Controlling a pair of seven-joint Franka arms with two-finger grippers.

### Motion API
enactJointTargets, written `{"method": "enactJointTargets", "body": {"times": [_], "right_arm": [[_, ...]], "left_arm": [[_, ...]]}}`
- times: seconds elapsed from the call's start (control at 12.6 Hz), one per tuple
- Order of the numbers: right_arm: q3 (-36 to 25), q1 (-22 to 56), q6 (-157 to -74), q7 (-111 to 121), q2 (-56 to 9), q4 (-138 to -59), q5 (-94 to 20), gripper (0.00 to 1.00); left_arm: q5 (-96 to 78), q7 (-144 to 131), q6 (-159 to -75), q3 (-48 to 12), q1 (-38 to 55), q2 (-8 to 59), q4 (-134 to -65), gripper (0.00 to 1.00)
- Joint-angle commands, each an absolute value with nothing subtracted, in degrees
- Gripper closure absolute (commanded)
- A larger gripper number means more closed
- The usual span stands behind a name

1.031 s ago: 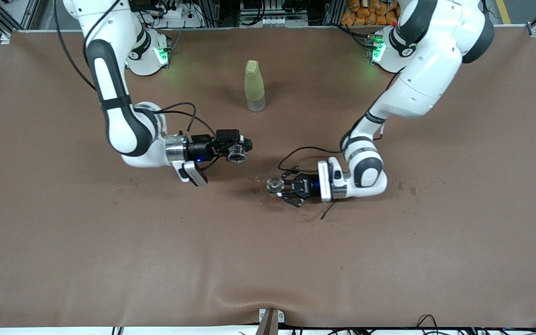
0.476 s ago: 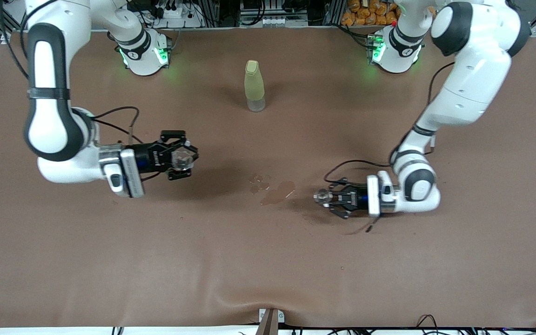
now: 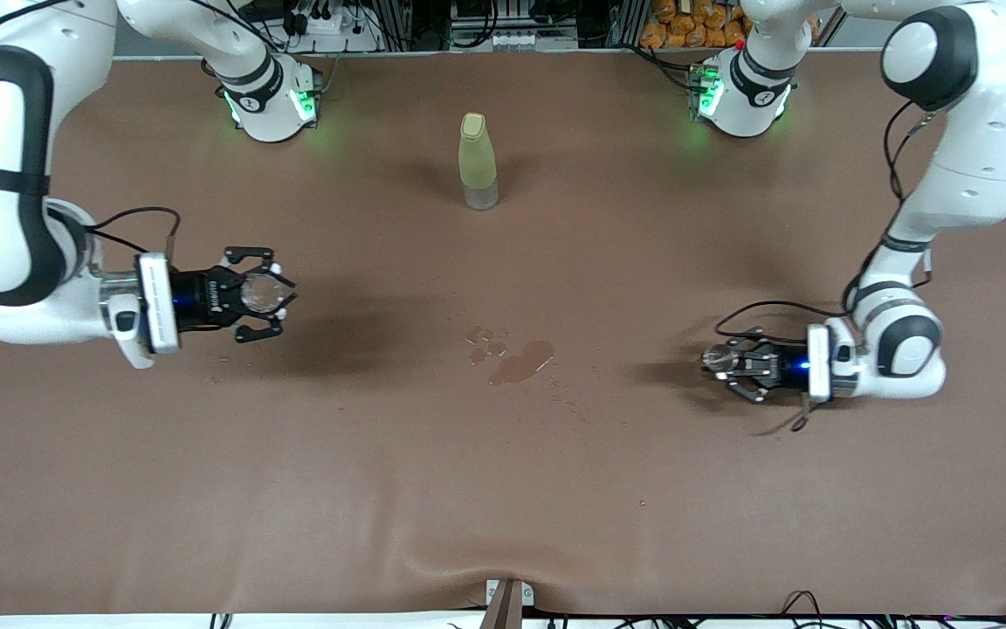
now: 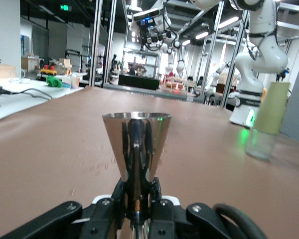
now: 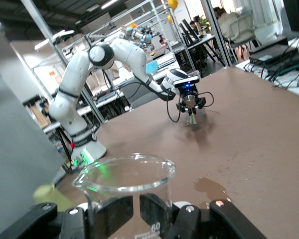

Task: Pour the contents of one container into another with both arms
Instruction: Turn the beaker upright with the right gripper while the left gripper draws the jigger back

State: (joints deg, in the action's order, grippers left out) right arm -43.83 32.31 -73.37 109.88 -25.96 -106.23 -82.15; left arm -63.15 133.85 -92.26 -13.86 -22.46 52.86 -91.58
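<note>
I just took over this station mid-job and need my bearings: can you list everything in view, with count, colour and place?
Clear glass beaker: one, transparent, upright in the right gripper, over the right arm's end of the table.
Shiny metal cone-shaped cup: one, silver, upright in the left gripper, over the left arm's end of the table.
Yellow-green bottle with a clear base: one, standing capped midway between the two bases.
Spilled puddle: one with smaller drops beside it, dark wet patch mid-table, nearer to the front camera than the bottle.
Brown cloth-covered table: one, under everything.
Right gripper: one, black, shut on the beaker.
Left gripper: one, black, shut on the cup.
</note>
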Motion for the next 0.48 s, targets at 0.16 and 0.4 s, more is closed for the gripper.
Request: {"method": "enactJointTargets", "body": {"times": [0.16,0.4], "right_arm": [[-43.51,24.19,-70.32,128.20,-27.15,-106.00,-76.03,1.00],[-43.51,19.70,-66.63,138.74,-30.84,-106.00,-74.53,1.00]], "left_arm": [[-56.08,133.24,-89.65,-13.98,-30.31,52.90,-91.14,1.00],[-55.99,134.82,-89.65,-13.36,-30.50,54.57,-91.14,1.00]]}}
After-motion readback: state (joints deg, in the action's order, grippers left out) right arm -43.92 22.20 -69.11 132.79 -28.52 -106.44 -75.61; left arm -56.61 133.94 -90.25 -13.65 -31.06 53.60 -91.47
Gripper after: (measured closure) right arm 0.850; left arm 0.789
